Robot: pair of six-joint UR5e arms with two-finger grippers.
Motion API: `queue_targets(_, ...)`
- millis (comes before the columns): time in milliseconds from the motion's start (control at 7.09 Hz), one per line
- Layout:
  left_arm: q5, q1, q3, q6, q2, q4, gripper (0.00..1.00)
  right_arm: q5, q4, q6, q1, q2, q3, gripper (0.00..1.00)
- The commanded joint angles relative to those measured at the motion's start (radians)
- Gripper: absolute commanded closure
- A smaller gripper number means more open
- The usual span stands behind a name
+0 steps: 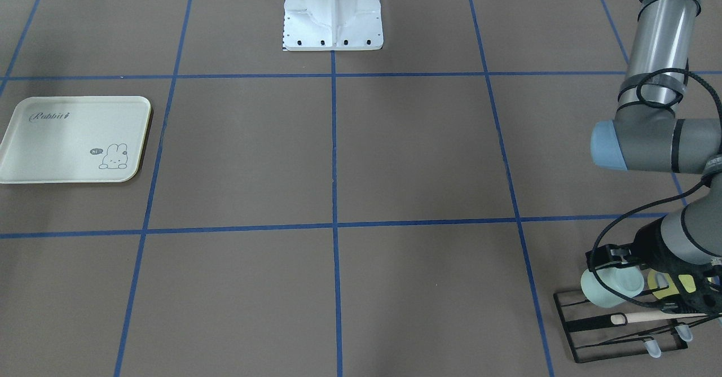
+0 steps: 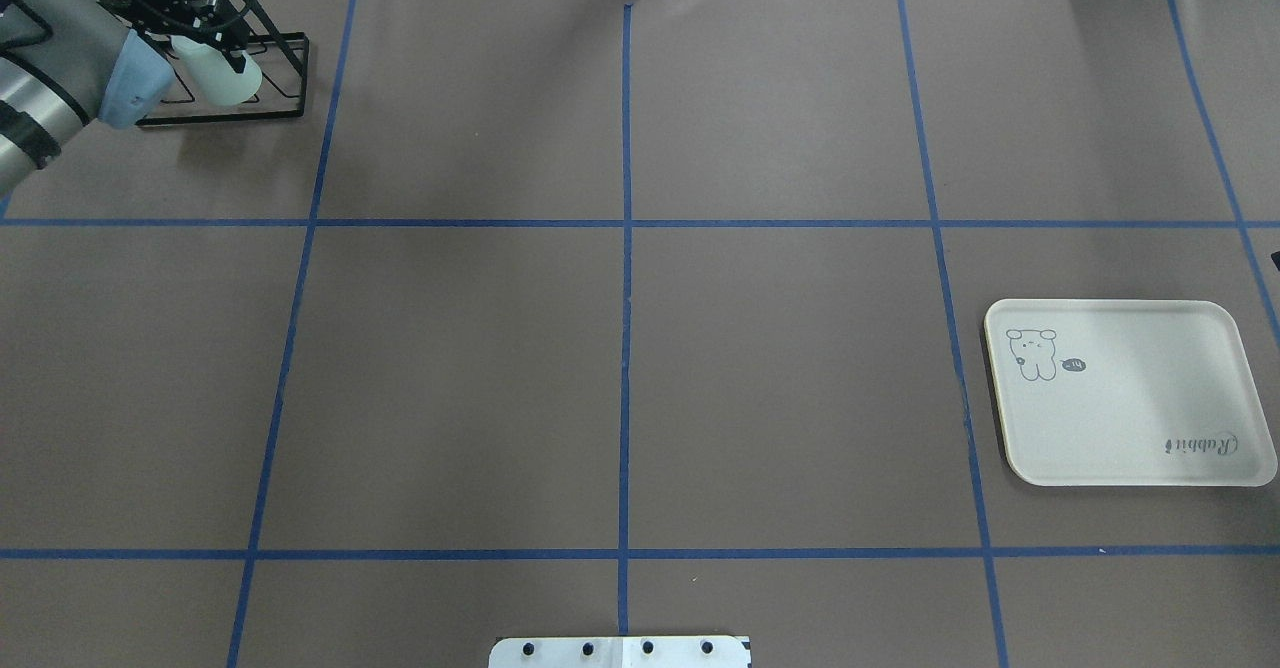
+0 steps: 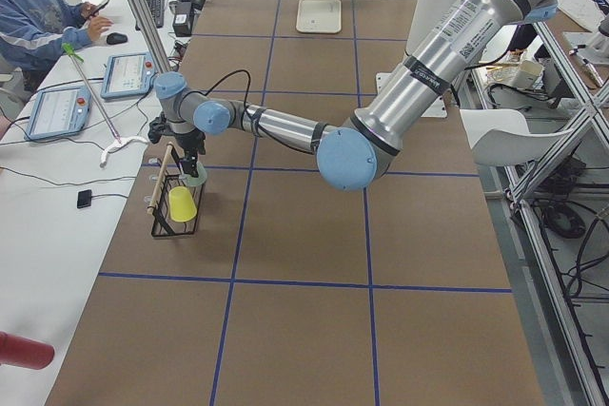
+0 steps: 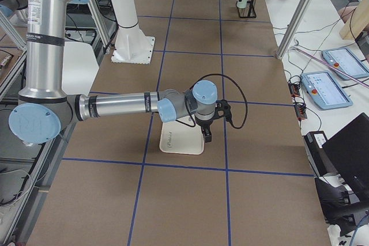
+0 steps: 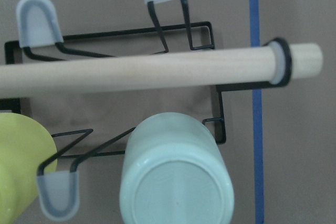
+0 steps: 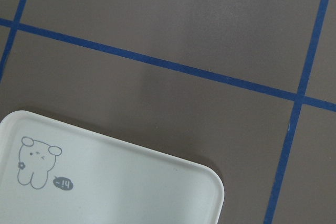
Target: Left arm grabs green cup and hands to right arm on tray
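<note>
While my left gripper (image 1: 615,261) is hanging right over the green cup (image 1: 606,289) sitting on the black rack (image 1: 586,325), its jaws are apart, not clamping it.

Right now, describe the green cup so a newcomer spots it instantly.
Find the black wire rack at the far-left corner in the overhead view. On it, the green cup is the pale mint tumbler, not the yellow-green cup beside it.

Tray (image 6: 131,182) corner with bunny drawing (image 6: 34,163) on taped table (image 6: 157,35).
</note>
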Motion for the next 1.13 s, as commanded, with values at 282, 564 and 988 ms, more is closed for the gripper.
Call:
queue_targets(282, 0.011, 0.001, 0.085, -0.002, -0.039, -0.059, 0.03, 0.0, 0.002, 0.0, 0.0, 0.0, 0.002, 0.0)
queue_targets(564, 0.012, 0.001, 0.096, -0.003, -0.041, -0.073, 0.04, 0.0, 0.002, 0.0, 0.0, 0.0, 0.005, 0.0)
queue_targets(988, 0.015, 0.001, 0.08, -0.018, -0.044, -0.071, 0.7, 0.0, 0.002, 0.002, 0.0, 0.0, 0.008, 0.0)
